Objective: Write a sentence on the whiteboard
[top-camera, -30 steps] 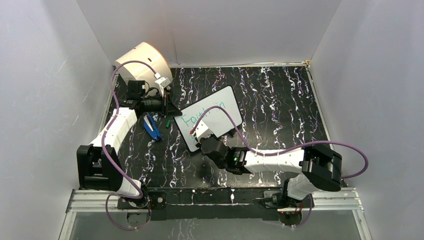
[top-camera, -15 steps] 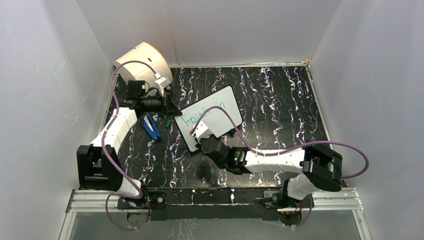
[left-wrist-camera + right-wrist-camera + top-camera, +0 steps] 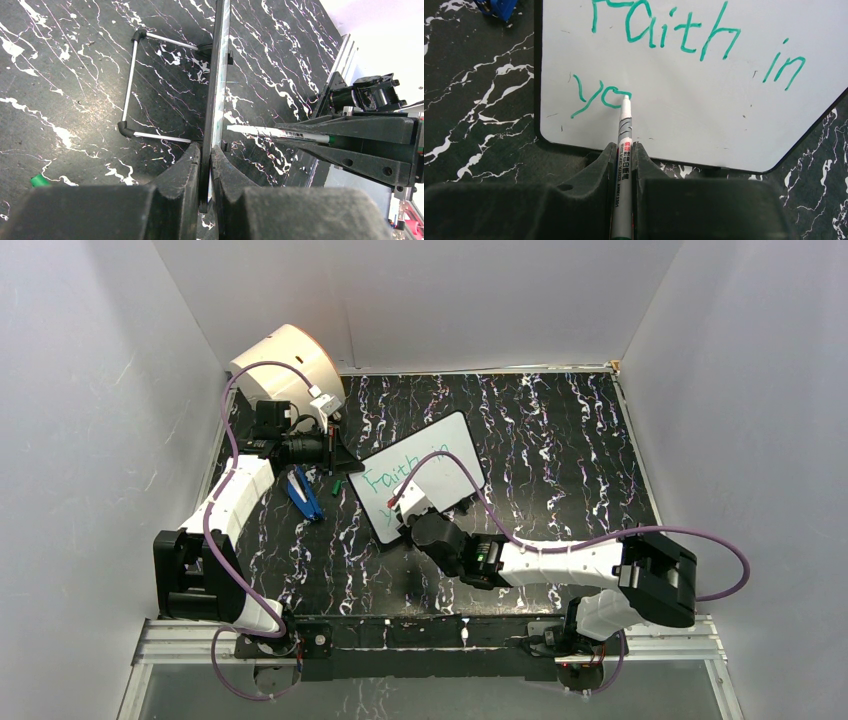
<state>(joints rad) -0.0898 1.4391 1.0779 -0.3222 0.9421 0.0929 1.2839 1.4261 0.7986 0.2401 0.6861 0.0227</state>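
The whiteboard (image 3: 447, 453) stands tilted mid-table on a wire stand. My left gripper (image 3: 345, 462) is shut on its left edge; the left wrist view shows the board edge-on (image 3: 218, 75) clamped between the fingers (image 3: 192, 170). The sentence (image 3: 664, 37) in green reads "Faith in", with "yo" (image 3: 599, 95) beneath it. My right gripper (image 3: 625, 152) is shut on a silver green-ink marker (image 3: 624, 135) whose tip touches the board at the end of the "o". From above, the right gripper (image 3: 405, 508) sits at the board's near-left corner.
A cream drum (image 3: 288, 358) stands in the back left corner. A blue object (image 3: 303, 493) and a small green cap (image 3: 337, 483) lie left of the board. The wire stand (image 3: 131, 85) spreads behind the board. White walls close in three sides.
The right arm has shifted a little right, carrying the marker along the second line. The left arm and the board have not moved.
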